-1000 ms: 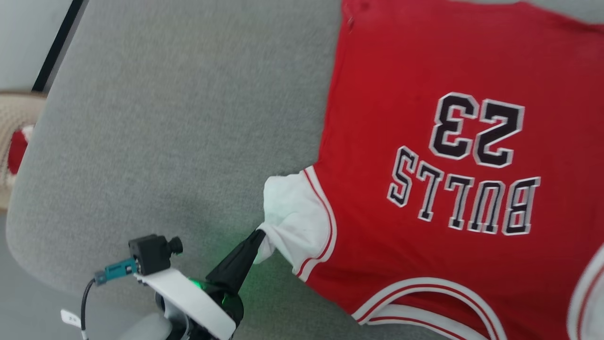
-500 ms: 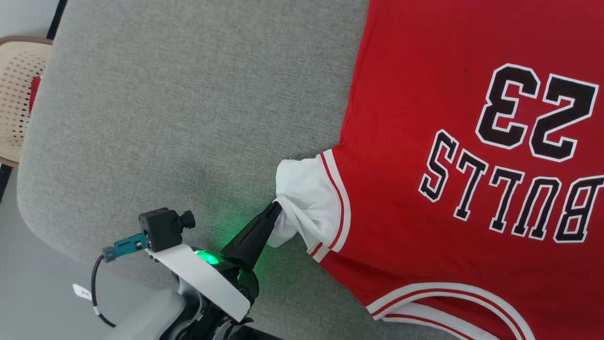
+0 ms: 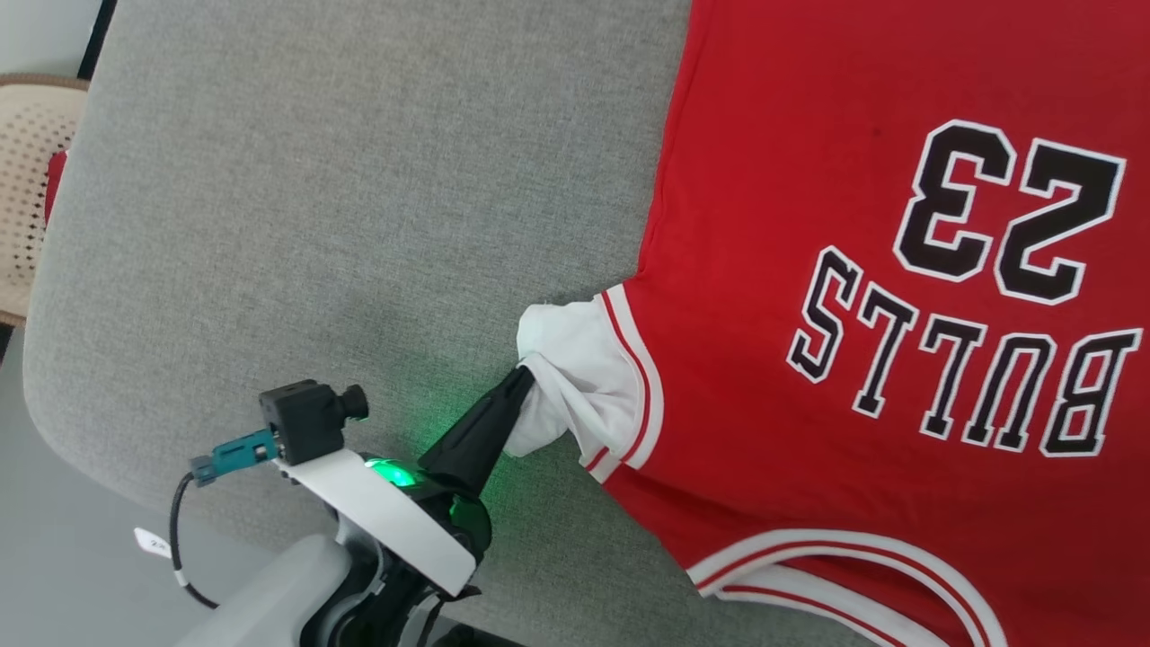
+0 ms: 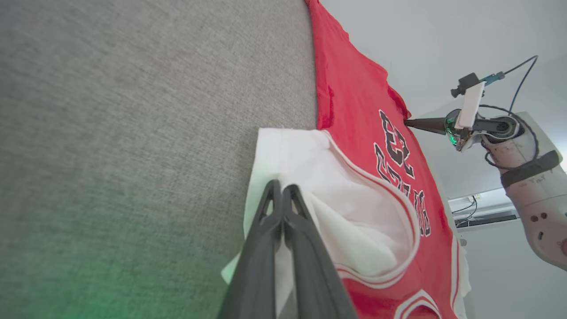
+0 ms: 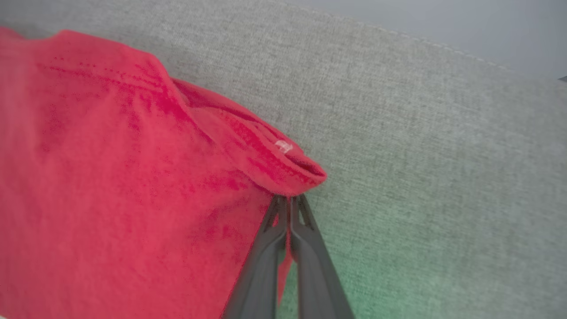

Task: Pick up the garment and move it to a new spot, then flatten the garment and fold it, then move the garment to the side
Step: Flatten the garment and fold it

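Observation:
The garment (image 3: 809, 135), a red shirt with "BULLS 23" in black letters, lies spread on the grey cushion, its print upside down in the head view. My left gripper (image 3: 523, 377) is shut on its bunched white sleeve (image 3: 575, 359); the left wrist view shows the fingers (image 4: 266, 230) pinching that sleeve (image 4: 336, 208). My right gripper (image 5: 289, 199) is shut on a folded red corner of the garment (image 5: 110, 155), with red cloth between its fingers. The left wrist view shows the right gripper (image 4: 406, 122) at the garment's far edge (image 4: 354, 110).
The grey cushioned surface (image 3: 314, 225) stretches bare to the garment's left, with its rounded edge at the lower left. A woven beige chair (image 3: 27, 180) holding something red stands beyond the left edge. Pale floor (image 3: 54, 575) lies below.
The whole head view has shifted, so the camera moved. My left gripper keeps its hold on the white sleeve, and the sleeve's bunching looks much the same.

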